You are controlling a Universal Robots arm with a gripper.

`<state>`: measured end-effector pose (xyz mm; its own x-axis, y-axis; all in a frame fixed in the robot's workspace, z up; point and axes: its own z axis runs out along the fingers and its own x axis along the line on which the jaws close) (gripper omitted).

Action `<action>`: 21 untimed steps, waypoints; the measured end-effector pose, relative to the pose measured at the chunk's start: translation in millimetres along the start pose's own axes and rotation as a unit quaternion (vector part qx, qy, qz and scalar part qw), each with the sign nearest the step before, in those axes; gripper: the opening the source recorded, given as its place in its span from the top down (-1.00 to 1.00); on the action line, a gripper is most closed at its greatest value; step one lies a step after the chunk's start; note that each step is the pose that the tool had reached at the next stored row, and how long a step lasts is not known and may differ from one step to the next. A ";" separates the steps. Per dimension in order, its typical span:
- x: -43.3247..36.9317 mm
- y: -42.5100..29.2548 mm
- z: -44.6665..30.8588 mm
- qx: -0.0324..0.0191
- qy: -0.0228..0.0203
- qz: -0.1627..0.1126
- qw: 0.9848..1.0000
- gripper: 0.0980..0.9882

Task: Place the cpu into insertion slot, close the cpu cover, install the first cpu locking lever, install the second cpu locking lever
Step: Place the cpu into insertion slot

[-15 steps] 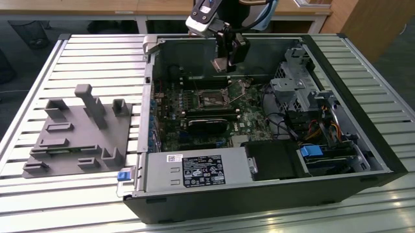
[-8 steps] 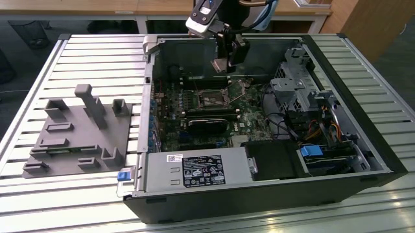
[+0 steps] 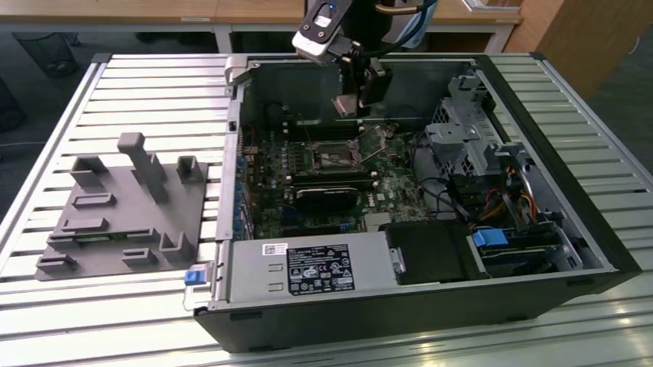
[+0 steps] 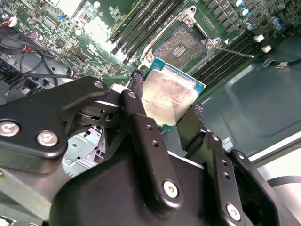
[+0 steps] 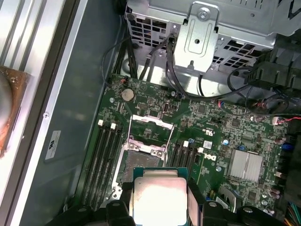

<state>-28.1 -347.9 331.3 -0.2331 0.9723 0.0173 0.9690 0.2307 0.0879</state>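
Note:
My gripper (image 3: 354, 107) hangs inside the open computer case (image 3: 571, 229), above the motherboard's far part, shut on the cpu. The cpu (image 4: 167, 96) is a flat square chip with a pale metal top, pinched by its edges between the two black fingers (image 4: 141, 122). In the first wrist view the cpu (image 5: 157, 197) is just short of the insertion slot (image 5: 141, 155). The slot (image 4: 181, 47) lies bare, with its dark contact field showing. The cpu cover (image 5: 151, 121) stands swung open at the slot's far side. A thin locking lever (image 4: 235, 52) sticks out beside the slot.
Long black memory slots (image 5: 106, 150) flank the socket on both sides. A black heatsink block (image 3: 326, 200), a power supply (image 3: 306, 271) and a drive cage with cables (image 3: 464, 145) crowd the case. A grey fixture (image 3: 122, 206) sits on the slatted table at the exterior view's left.

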 end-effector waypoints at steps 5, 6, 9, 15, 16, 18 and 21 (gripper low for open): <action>0.0 -0.1 1.5 0.000 0.000 0.000 1.000 0.01; 0.0 -0.2 1.7 0.000 0.000 0.000 1.000 0.01; 0.0 -0.2 2.3 0.000 0.000 0.000 1.000 0.01; -0.1 -0.3 3.5 0.000 0.000 0.000 1.000 0.01; -0.1 -0.3 3.7 0.000 0.000 0.000 1.000 0.01; -0.1 -0.4 4.1 0.000 0.000 0.000 1.000 0.01; -0.1 -0.4 4.6 0.000 0.000 0.000 1.000 0.01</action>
<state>-28.1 -347.9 326.7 -0.2331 0.9723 0.0172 0.9690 0.2307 0.0879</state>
